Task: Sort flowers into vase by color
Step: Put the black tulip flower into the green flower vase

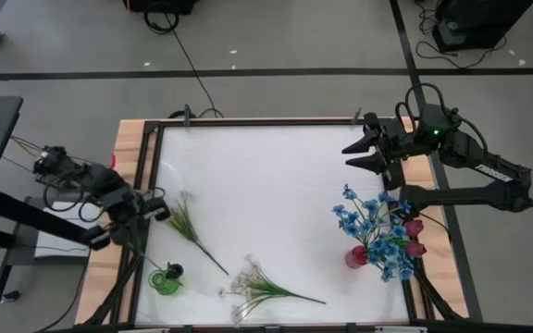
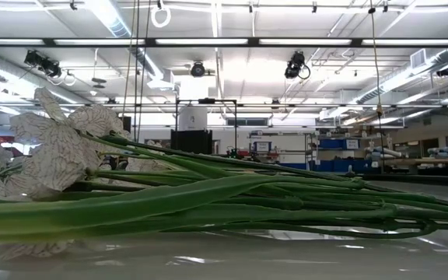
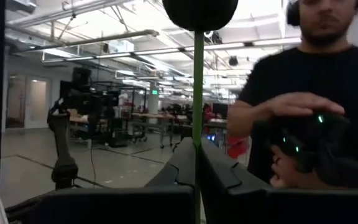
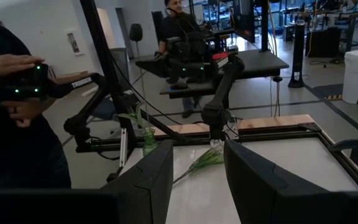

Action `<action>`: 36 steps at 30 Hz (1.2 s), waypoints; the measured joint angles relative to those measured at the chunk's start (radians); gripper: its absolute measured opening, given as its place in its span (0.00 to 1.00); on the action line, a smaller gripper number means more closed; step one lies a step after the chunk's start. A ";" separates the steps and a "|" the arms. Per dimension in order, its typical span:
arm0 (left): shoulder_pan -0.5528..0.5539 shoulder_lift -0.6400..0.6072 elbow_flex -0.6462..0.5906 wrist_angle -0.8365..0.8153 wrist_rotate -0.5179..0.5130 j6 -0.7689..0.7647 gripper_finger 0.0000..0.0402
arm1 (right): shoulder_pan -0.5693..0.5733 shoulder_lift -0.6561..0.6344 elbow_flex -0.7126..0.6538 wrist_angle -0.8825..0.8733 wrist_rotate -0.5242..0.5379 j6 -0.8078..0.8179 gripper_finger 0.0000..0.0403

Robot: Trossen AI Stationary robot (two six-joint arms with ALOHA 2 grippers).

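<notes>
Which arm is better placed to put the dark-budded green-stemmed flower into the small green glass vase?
Left: the left gripper holds the flower's stem beside the green vase; the right gripper hangs open, far off.

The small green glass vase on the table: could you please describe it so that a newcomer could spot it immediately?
Look at the white table, at the near corner on the left arm's side. There stands the small green glass vase with a dark bud at its mouth. The only other vase, a red one, holds blue and red flowers across the table.
</notes>
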 joint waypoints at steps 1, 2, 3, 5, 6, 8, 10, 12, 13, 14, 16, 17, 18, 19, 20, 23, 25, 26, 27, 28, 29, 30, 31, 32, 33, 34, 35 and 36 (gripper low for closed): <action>-0.023 -0.001 0.000 -0.016 -0.016 0.030 0.02 | 0.000 0.000 0.000 0.000 0.000 0.000 0.37; -0.043 -0.002 0.000 -0.030 -0.029 0.053 0.02 | 0.000 0.000 0.000 0.000 0.000 0.000 0.37; -0.059 -0.003 0.000 -0.037 -0.043 0.066 0.02 | 0.000 0.000 0.000 0.000 0.000 0.000 0.37; -0.086 -0.002 0.000 -0.043 -0.053 0.063 0.02 | 0.000 0.000 0.000 0.000 0.000 0.000 0.37; -0.098 -0.002 0.000 -0.043 -0.055 0.062 0.02 | 0.000 0.000 0.000 0.000 0.000 0.000 0.37; -0.127 -0.002 0.000 -0.046 -0.056 0.050 0.02 | 0.000 0.000 0.000 0.000 0.000 0.000 0.37; -0.156 -0.002 0.000 -0.045 -0.056 0.035 0.02 | 0.000 0.000 0.000 0.000 0.000 0.000 0.37; -0.187 -0.002 0.000 -0.044 -0.059 0.036 0.02 | 0.000 0.000 0.000 0.000 0.000 0.000 0.37; -0.200 -0.002 0.000 -0.045 -0.069 0.040 0.02 | 0.000 0.000 0.000 0.000 0.000 0.000 0.37; -0.214 -0.002 0.000 -0.049 -0.081 0.053 0.02 | 0.000 0.000 0.000 0.000 0.000 0.000 0.37; -0.235 -0.001 0.000 -0.064 -0.117 0.107 0.02 | 0.000 0.000 0.000 0.000 0.000 0.000 0.37; -0.242 -0.001 0.000 -0.077 -0.131 0.135 0.02 | 0.000 0.000 0.000 0.000 0.000 0.000 0.37; -0.247 -0.001 0.000 -0.093 -0.144 0.158 0.02 | 0.000 0.000 0.000 0.000 0.000 0.000 0.37; -0.250 -0.001 0.000 -0.112 -0.149 0.179 0.02 | 0.000 0.000 0.000 0.000 0.000 0.000 0.37; -0.251 -0.001 0.000 -0.132 -0.152 0.189 0.02 | 0.000 0.000 0.000 0.000 0.000 0.000 0.37; -0.251 -0.001 -0.024 -0.141 -0.154 0.190 0.02 | 0.000 0.000 0.000 0.000 0.000 0.000 0.37; -0.251 -0.002 -0.051 -0.138 -0.156 0.172 0.02 | 0.000 0.000 0.000 0.000 0.000 0.000 0.37; -0.251 -0.002 -0.065 -0.133 -0.164 0.163 0.02 | 0.000 0.000 0.000 0.000 0.000 0.000 0.37; -0.251 -0.002 -0.078 -0.130 -0.169 0.150 0.02 | 0.000 0.000 0.000 0.000 0.000 0.000 0.37; -0.251 -0.001 -0.090 -0.126 -0.172 0.143 0.02 | 0.000 0.000 0.000 0.000 0.000 0.000 0.37; -0.250 -0.001 -0.100 -0.122 -0.174 0.140 0.03 | 0.000 0.000 0.000 0.000 0.000 0.000 0.37; -0.250 -0.001 -0.110 -0.115 -0.179 0.140 0.04 | 0.000 0.000 0.000 0.000 0.000 0.000 0.37; -0.250 -0.002 -0.119 -0.105 -0.193 0.140 0.05 | 0.000 0.000 0.000 0.000 0.000 0.000 0.37; -0.250 -0.002 -0.129 -0.090 -0.206 0.140 0.07 | 0.000 0.000 0.000 0.000 0.000 0.000 0.37; -0.250 -0.002 -0.140 -0.070 -0.219 0.140 0.09 | 0.000 0.000 0.000 0.000 0.000 0.000 0.37; -0.250 -0.002 -0.151 -0.049 -0.223 0.141 0.11 | 0.000 0.000 0.000 0.000 0.000 0.000 0.37; -0.250 -0.002 -0.159 -0.038 -0.226 0.142 0.13 | 0.000 0.000 0.000 0.000 0.000 0.000 0.37; -0.250 -0.002 -0.165 -0.031 -0.226 0.143 0.16 | 0.000 0.000 0.000 0.000 0.000 0.000 0.37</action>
